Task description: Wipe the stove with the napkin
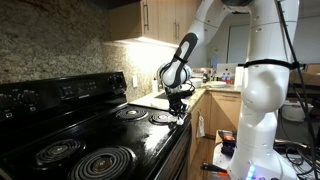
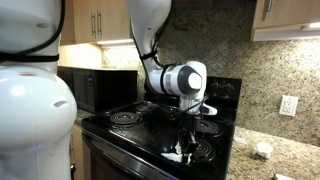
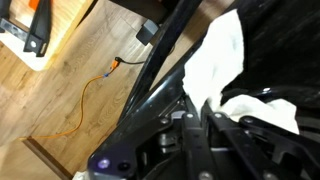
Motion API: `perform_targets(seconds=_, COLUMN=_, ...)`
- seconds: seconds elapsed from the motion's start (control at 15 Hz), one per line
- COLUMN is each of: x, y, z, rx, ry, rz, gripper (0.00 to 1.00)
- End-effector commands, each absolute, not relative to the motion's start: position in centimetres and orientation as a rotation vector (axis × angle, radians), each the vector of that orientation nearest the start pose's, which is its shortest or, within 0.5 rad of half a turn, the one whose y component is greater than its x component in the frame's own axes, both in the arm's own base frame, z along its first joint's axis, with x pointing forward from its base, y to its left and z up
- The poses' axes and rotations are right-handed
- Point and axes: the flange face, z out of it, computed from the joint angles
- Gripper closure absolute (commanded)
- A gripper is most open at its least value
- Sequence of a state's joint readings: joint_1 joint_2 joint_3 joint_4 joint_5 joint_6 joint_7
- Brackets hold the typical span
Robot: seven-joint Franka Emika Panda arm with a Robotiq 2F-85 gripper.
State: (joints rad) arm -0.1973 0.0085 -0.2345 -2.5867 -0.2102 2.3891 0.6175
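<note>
The stove (image 1: 100, 135) is glossy black with coil burners and a raised control panel; it also shows in an exterior view (image 2: 150, 132). My gripper (image 1: 178, 106) reaches down at the stove's front corner, beside a coil burner (image 2: 200, 152). The gripper (image 2: 190, 143) is shut on the white napkin (image 2: 177, 156), which rests against the stove top. In the wrist view the crumpled napkin (image 3: 222, 55) spreads out from between the shut fingers of the gripper (image 3: 198, 108) onto the black stove edge (image 3: 165, 60).
A granite counter (image 1: 150, 100) with a granite backsplash runs beside the stove. A black microwave (image 2: 95, 90) stands on one side. The white robot body (image 1: 262, 110) stands close by. An orange cable (image 3: 90, 90) lies on the wooden floor below the stove edge.
</note>
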Motion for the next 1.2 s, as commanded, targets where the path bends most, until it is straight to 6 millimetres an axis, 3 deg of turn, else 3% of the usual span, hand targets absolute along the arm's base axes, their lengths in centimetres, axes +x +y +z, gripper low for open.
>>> perform_targets(seconds=0.0, x=37.4, y=-23.0, z=20.5, rx=-2.966, ry=1.408, rz=0.462, gripper=0.92)
perform_targets(seconds=0.27, x=39.7, y=-27.1, z=20.6, rx=-2.961, ry=1.502, rz=0.438, gripper=0.92)
perform_targets(seconds=0.53, x=43.1, y=-28.7, z=20.7, rx=-2.986, ry=1.541, rz=0.416, gripper=0.92)
perform_targets(seconds=0.73, x=45.9, y=-27.8, z=20.8, rx=-3.025, ry=1.485, rz=0.420, gripper=0.92)
perform_targets(seconds=1.13, x=51.4, y=-26.3, z=22.0, rx=-3.090, ry=1.377, rz=0.261, gripper=0.92)
